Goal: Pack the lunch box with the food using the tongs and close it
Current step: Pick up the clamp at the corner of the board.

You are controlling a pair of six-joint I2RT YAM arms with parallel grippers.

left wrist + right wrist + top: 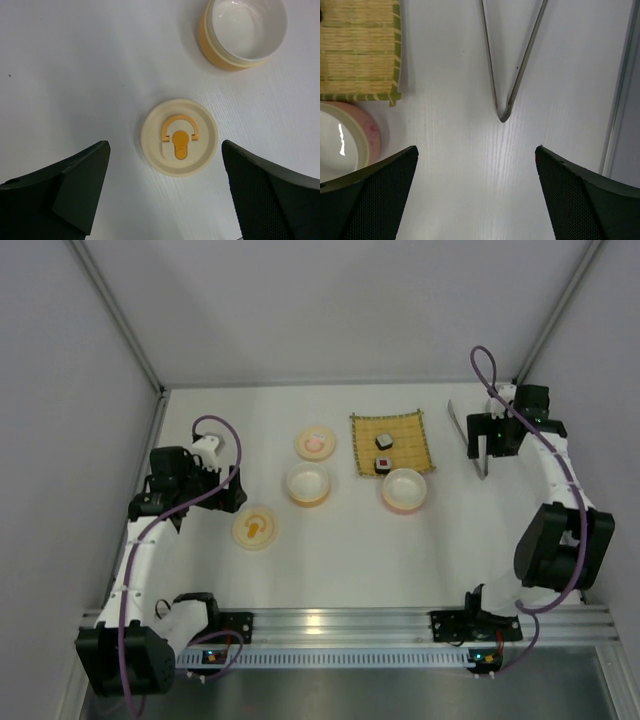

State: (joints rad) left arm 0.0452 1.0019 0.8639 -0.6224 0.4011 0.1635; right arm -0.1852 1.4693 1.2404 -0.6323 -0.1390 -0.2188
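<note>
1. The left gripper point(164, 146) has its fingers spread wide with nothing held. In the left wrist view they stand on either side of a cream lid with an orange handle point(179, 144), which lies flat on the white table point(350, 560).
2. Just beyond that lid sits the orange container point(243, 31), upright, uncovered and empty (its white inside shows plainly).
3. The right gripper point(476, 147) is also spread wide and holds nothing.
4. The tongs point(503, 116) lie flat on the table at the far right. Their joined end points toward the right gripper and lies ahead of the gap between its fingers, not touching either one. The two thin arms fan away from it in a narrow V.
5. Left of the tongs lies the yellow woven mat point(410, 435). On it are the black cube with a pale grey-white top point(384, 443) and, nearer the arms, the black-and-white cube with a pink-red top point(382, 463), close together.
6. The pink container point(404, 490) stands open and empty at the mat's near edge.
7. A cream lid with a pink mark point(315, 443) lies flat beyond the orange container, left of the mat.
</note>
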